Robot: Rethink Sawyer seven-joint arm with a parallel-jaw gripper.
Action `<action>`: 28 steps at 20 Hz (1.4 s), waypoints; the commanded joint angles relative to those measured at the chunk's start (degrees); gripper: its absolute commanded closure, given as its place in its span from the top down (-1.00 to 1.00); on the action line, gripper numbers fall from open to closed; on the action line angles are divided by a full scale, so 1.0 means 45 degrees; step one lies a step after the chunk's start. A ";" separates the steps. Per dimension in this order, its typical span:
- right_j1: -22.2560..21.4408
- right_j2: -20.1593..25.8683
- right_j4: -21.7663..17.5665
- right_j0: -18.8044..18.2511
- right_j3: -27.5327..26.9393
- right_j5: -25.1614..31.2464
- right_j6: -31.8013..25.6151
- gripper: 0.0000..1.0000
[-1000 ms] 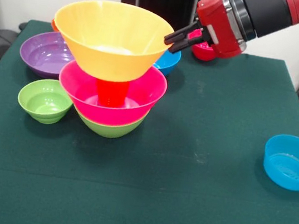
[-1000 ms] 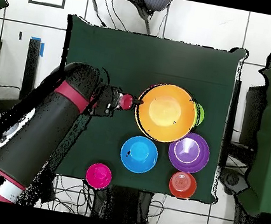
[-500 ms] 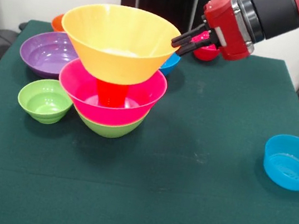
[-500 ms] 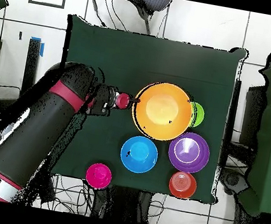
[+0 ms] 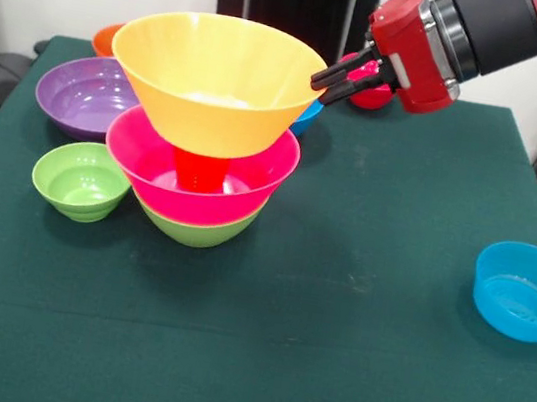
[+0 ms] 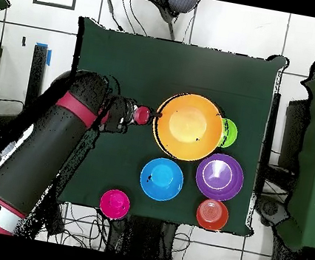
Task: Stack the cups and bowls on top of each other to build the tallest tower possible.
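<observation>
While the gripper (image 5: 319, 79) sits with its fingers closed on the rim of the large orange plastic bowl (image 5: 216, 77), the tower (image 5: 203, 166) stands left of table centre: green bowl, pink bowl, orange cup (image 5: 198, 168), orange bowl. The placing step is not yet complete; the next move calls for steadying the bowl on the cup before letting go. No labels or writing are legible.

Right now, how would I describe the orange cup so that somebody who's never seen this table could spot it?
Find the tower of bowls on the green table. Look inside its pink bowl, under the big yellow-orange bowl. The orange cup stands there, the only narrow, straight-sided piece among wide bowls.
</observation>
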 commanded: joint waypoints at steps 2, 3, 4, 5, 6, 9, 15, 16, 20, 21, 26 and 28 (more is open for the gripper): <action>0.0202 0.0820 0.0249 -0.0087 -0.0421 0.0096 0.2196 -1.00; 0.0220 0.0833 0.0258 -0.0107 -0.0455 0.0128 0.2169 -1.00; 0.0215 0.0845 0.0252 -0.0106 -0.0475 0.0209 0.2081 -1.00; 0.0204 0.0863 0.0260 -0.0111 -0.0478 0.0274 0.2022 -1.00; 0.0189 0.0831 0.0259 -0.0087 -0.0476 0.0355 0.2018 -1.00; 0.0101 0.0808 0.0210 -0.0057 -0.0369 0.0394 0.1909 -1.00; -0.0097 0.0733 0.0142 -0.0104 -0.0113 0.0341 0.1830 -1.00; -0.0106 0.0717 0.0132 -0.0106 -0.0082 0.0338 0.1839 -1.00; -0.0113 0.0684 0.0105 -0.0044 -0.0061 0.0505 0.1757 -1.00; -0.0115 0.0675 0.0091 -0.0037 -0.0068 0.0546 0.1711 -1.00; -0.0137 0.0648 0.0106 -0.0016 -0.0026 0.0487 0.1707 -1.00; -0.0143 0.0640 0.0104 -0.0028 -0.0017 0.0465 0.1678 -1.00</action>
